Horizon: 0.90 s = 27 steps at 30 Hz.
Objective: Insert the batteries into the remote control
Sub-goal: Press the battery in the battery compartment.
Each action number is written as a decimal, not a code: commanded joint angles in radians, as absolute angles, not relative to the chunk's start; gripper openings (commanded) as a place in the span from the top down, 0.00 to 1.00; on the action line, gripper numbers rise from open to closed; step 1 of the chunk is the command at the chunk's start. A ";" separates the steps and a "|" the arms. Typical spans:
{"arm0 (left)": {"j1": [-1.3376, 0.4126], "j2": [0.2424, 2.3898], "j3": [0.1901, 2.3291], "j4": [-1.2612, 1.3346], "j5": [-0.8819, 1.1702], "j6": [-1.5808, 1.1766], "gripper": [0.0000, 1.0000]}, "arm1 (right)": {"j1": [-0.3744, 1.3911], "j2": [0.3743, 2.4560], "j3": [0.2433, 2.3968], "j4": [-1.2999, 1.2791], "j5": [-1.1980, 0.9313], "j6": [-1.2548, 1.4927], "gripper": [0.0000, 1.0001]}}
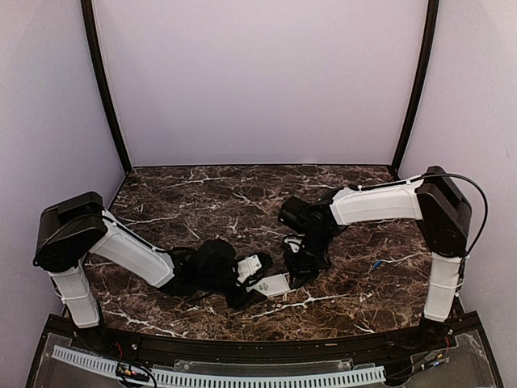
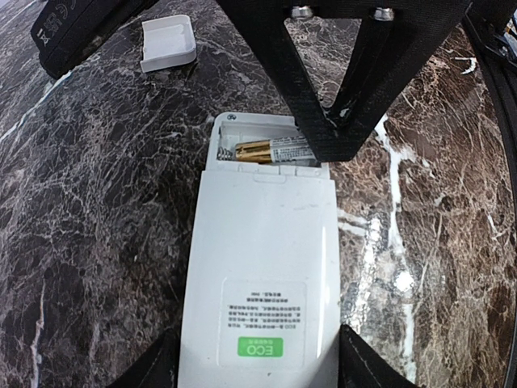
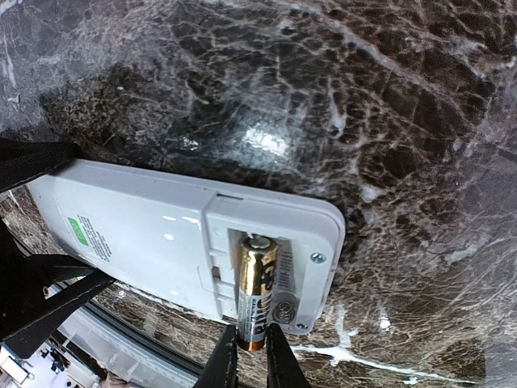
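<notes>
Right wrist shows right hand (image 3: 252,352) pinching a battery (image 3: 257,283) in the remote control (image 3: 145,234), which left hand (image 2: 260,365) clamps.

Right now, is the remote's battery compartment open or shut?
Open: the remote control lies face down, its compartment uncovered, a gold battery showing inside.

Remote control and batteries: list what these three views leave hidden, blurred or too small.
1. Remote control face: turned downward, every view.
2. Battery end: left wrist view, behind the right gripper.
3. Blue speck: top view, too small to confirm as a battery.
</notes>
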<state>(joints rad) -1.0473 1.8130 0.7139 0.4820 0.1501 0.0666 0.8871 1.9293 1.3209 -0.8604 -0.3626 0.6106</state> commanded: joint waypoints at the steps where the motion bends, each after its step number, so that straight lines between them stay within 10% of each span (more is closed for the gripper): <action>1: -1.041 1.856 0.696 0.366 0.155 0.045 0.37 | 0.882 1.954 1.319 -0.850 -0.357 0.606 0.88; 27: -1.040 1.863 0.698 0.372 0.161 0.044 0.37 | 0.874 2.066 1.392 -0.740 -0.259 0.645 1.00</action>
